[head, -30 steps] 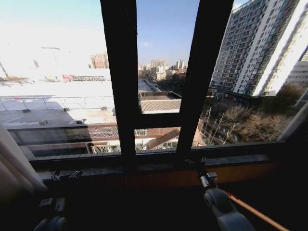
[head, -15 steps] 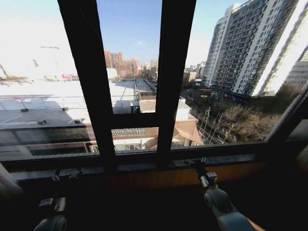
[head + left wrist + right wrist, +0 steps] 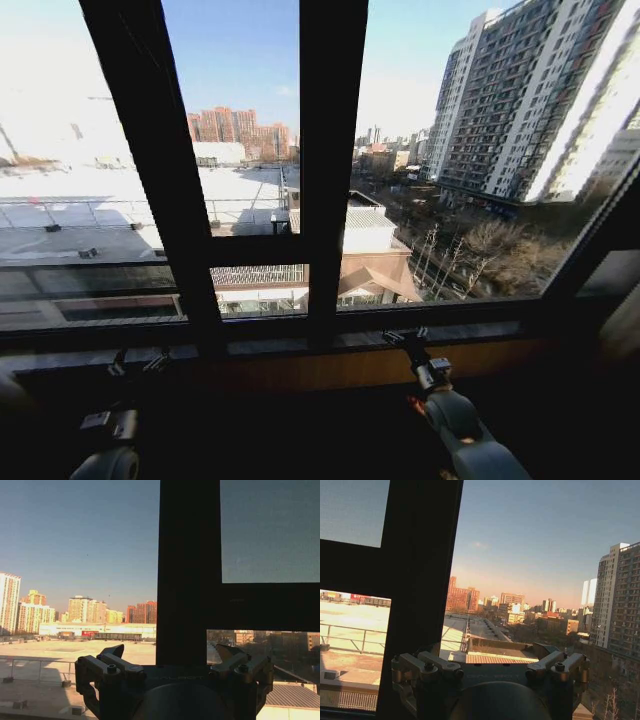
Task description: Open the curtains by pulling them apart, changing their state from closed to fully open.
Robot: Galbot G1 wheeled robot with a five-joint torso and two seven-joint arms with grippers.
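A pale strip of curtain (image 3: 627, 325) shows at the far right edge of the head view, pulled aside from the glass. The window pane stands uncovered behind the dark frame bars (image 3: 330, 170). My left gripper (image 3: 137, 362) is held low at the left, just under the sill, open and empty. My right gripper (image 3: 405, 338) reaches up to the sill right of centre, also open with nothing in it. In the wrist views the left gripper (image 3: 172, 655) and right gripper (image 3: 487, 655) face the glass with their fingers spread, touching no fabric.
A dark window sill (image 3: 300, 350) runs across in front of both grippers, with a wooden ledge (image 3: 330, 372) below it. The vertical frame bar (image 3: 190, 570) stands close ahead of the left wrist. City buildings lie beyond the glass.
The whole head picture has shifted, so the camera has moved sideways along the window. The curtain at the lower left has left the picture. Both arms hold the same pose.
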